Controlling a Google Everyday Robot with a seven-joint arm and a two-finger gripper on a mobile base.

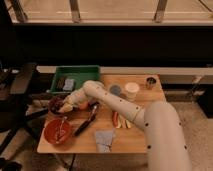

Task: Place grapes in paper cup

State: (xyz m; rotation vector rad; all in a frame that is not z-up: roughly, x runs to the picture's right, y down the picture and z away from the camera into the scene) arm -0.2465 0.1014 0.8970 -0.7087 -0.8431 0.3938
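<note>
Claw (64, 106) over grapes (56, 104)

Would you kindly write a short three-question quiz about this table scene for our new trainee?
1. True or false: the grapes already lie in the paper cup.
2. Where is the gripper? A) over the green bin B) at the grapes, near the table's left edge C) at the metal cup
3. What colour is the bowl at the table's front left?

Key: 1 false; 2 B; 3 red.
</note>
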